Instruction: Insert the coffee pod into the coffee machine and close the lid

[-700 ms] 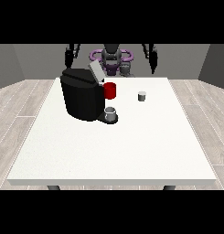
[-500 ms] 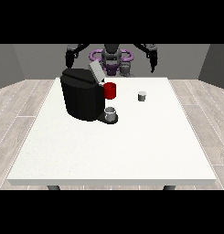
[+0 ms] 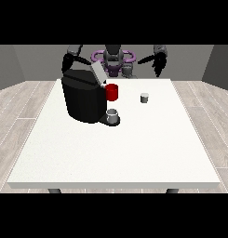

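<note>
A black coffee machine (image 3: 83, 98) stands on the left half of the white table (image 3: 115, 144), its grey lid (image 3: 97, 73) tilted up and open. The machine's red pod holder sticks out from its right side and a small grey cup (image 3: 113, 114) sits on its front tray. The small grey coffee pod (image 3: 144, 97) stands alone on the table, right of the machine. The hand at the view's right (image 3: 158, 65) hangs in the air above the table's far edge, behind and above the pod, fingers relaxed downward. The hand at the view's left (image 3: 67, 62) is raised behind the machine.
The robot's purple and grey torso (image 3: 114, 59) is behind the table's far edge. Wooden floor surrounds the table. A broad bare stretch of table lies in front of the machine and the pod.
Both arms have lifted outward from the robot's sides. The hand at the view's right has come forward and down toward the table's far edge. Machine, cup and pod have not moved.
</note>
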